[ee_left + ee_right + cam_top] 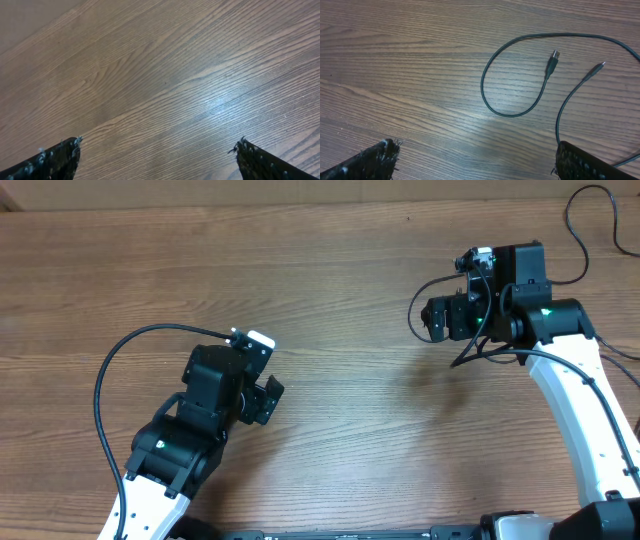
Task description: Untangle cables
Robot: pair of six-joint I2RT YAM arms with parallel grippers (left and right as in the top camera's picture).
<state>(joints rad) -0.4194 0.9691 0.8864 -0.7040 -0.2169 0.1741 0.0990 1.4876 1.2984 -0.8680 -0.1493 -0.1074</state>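
Observation:
Thin black cables lie on the wooden table under my right arm. In the right wrist view one cable (492, 102) makes an open loop ending in a USB plug (551, 61). A second strand (565, 107) with a small plug end (599, 66) runs down to my right finger. They lie side by side and do not cross where I can see them. In the overhead view the cable (412, 308) curves beside my right gripper (432, 318). My right gripper (475, 157) is open and empty, above the table, near the loop. My left gripper (268, 400) (159, 157) is open and empty over bare wood.
A thick black cord (100, 385) arcs from my left arm at the left. Another thick cord (578, 210) runs at the top right corner. The table (330, 270) is brown wood grain.

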